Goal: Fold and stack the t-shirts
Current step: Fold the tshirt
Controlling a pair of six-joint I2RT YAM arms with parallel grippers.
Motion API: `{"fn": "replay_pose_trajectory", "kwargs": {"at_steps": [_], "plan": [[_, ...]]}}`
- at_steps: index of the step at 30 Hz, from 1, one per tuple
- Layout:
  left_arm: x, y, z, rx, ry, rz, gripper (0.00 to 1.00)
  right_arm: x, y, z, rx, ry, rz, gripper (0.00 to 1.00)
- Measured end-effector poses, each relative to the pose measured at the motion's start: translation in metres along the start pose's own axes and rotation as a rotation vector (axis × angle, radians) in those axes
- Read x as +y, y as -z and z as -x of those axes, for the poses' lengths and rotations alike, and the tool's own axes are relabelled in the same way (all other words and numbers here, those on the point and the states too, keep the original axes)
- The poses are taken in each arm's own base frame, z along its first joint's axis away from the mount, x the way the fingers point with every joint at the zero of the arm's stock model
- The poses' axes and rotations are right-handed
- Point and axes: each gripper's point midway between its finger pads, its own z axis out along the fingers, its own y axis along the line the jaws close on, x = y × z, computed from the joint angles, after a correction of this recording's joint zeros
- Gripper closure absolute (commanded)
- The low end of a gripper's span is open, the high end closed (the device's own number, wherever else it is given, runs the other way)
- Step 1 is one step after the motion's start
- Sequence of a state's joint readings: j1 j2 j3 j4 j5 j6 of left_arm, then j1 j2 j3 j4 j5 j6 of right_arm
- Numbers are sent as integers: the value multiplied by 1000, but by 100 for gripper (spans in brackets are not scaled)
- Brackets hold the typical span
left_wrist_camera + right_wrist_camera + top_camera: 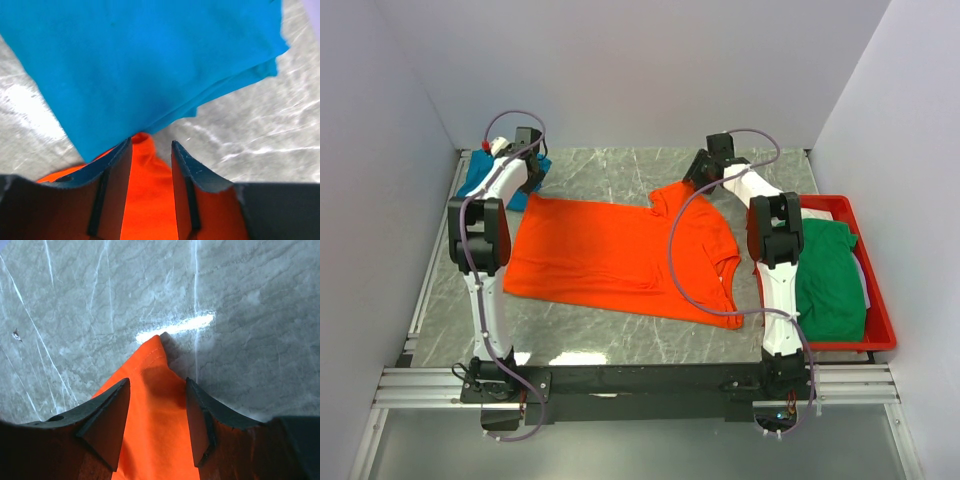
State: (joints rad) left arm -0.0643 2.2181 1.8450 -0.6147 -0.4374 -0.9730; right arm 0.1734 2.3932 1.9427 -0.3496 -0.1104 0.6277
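Note:
A bright orange t-shirt lies spread flat across the middle of the table. My left gripper is at its far left corner, jaws open on either side of an orange cloth point. The gripper sits against a folded teal blue t-shirt, also seen at the far left. My right gripper is at the shirt's far right corner. Its jaws are open around the orange corner. A green t-shirt lies on a white one in the tray.
A red plastic tray stands along the right edge of the grey marble table. White walls close in the left, back and right. An aluminium rail carrying the arm bases runs along the near edge.

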Motion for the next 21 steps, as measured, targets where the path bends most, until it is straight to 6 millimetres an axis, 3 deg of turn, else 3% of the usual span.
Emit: {"fn": "replay_pose_trajectory", "kwargs": {"at_steps": [4,15,21], "plan": [[-6,-3,3,-6,22,0,58,0,-2,-2,7,-1,6,46],[6,-15,-13,32,20,59,65,5,-6,-3,11,-2,37,53],[7,-22,-19,42,28,70,80,6,-6,-4,13,-2,46,56]]}}
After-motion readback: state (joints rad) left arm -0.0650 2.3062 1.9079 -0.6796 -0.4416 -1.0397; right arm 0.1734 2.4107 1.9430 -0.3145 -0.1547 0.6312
